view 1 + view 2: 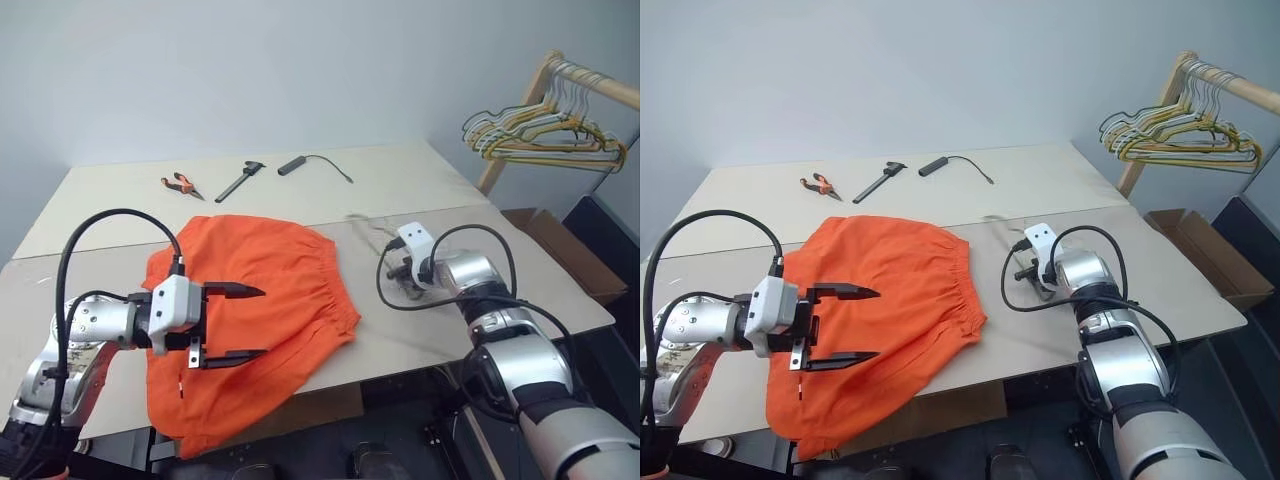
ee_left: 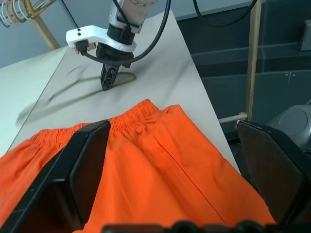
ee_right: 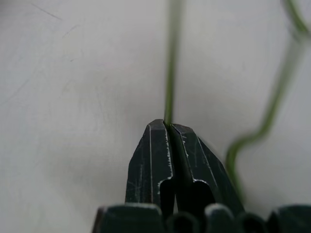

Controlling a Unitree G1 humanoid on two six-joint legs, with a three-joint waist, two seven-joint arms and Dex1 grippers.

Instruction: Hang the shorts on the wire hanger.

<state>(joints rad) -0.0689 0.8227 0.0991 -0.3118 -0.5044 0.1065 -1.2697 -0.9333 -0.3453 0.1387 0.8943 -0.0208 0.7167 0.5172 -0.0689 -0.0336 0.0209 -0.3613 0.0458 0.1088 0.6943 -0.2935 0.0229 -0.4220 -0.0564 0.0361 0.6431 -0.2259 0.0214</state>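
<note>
wire hanger (image 3: pixel 170 73): blurry, runs off the frame edge past the right gripper (image 3: pixel 169 127)
shorts (image 1: pixel 270 300): hem drops behind the table (image 1: pixel 120 200) edge
hanger bunch (image 1: pixel 545 130): too tangled to count

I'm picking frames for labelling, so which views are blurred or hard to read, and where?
Right wrist view: the wire hanger blurs away from the shut right gripper. Left wrist view: the open left gripper's fingers are near, dark and soft against the sharp shorts. Eye views: even light, soft shadows, the hanger thin and faint on the table.
</note>
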